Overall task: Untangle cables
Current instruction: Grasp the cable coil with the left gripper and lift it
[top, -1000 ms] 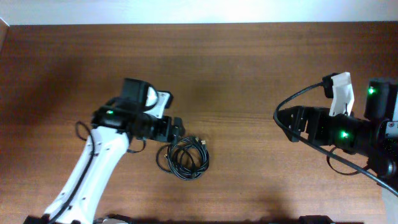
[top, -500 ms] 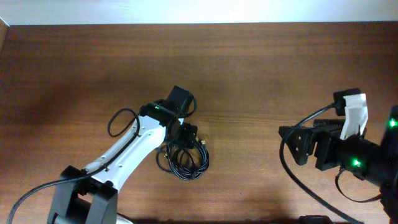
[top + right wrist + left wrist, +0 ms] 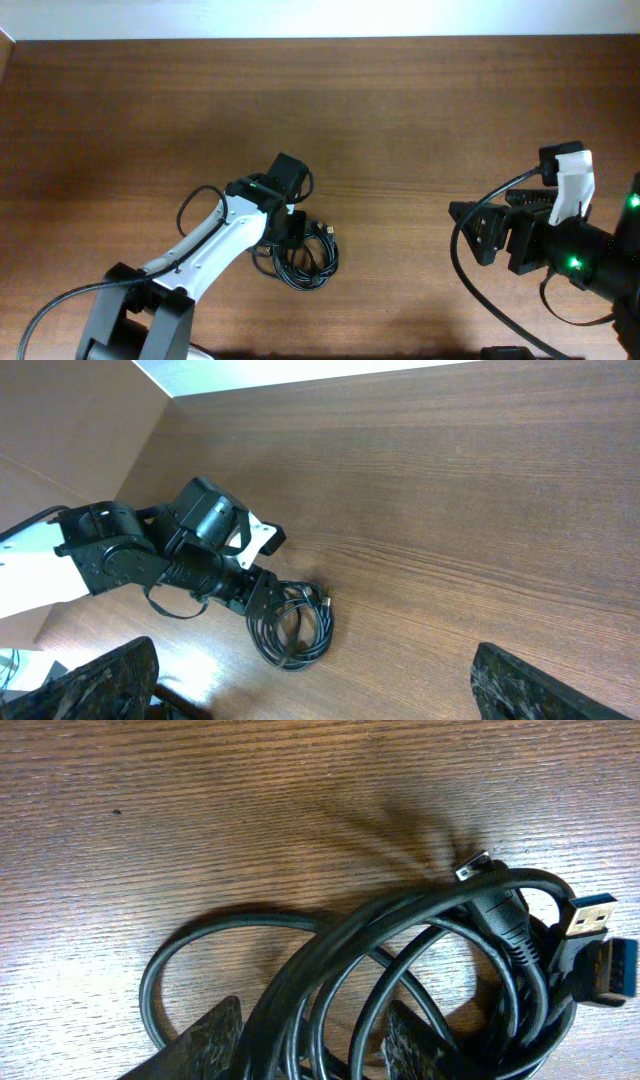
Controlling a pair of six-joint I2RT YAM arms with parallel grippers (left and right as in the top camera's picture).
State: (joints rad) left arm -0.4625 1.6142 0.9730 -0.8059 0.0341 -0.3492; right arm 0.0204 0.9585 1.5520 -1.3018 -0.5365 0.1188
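Observation:
The cables (image 3: 302,260) lie as one black coil of several overlapping loops on the wooden table (image 3: 400,120), left of centre. In the left wrist view the cables (image 3: 440,920) fill the lower and right part of the frame, with two USB plugs (image 3: 592,916) at the right and a small plug (image 3: 470,868) on top. My left gripper (image 3: 284,232) is down on the coil's upper-left edge. Its fingers (image 3: 195,1045) are closing around a few strands, so the left gripper (image 3: 310,1045) is not yet shut on them. My right gripper (image 3: 468,228) hovers open at the far right, well apart from the coil (image 3: 290,630).
The left arm's white link (image 3: 200,250) slants from the lower left toward the coil. One loop (image 3: 165,980) spreads out to the coil's left. The right arm's thick black lead (image 3: 470,270) arcs beside its body. Bare wood lies between the two arms.
My left gripper came in over the coil's upper-left edge, lowered, and began closing its jaws around a few strands. The right arm drew back to the right early on and then held still.

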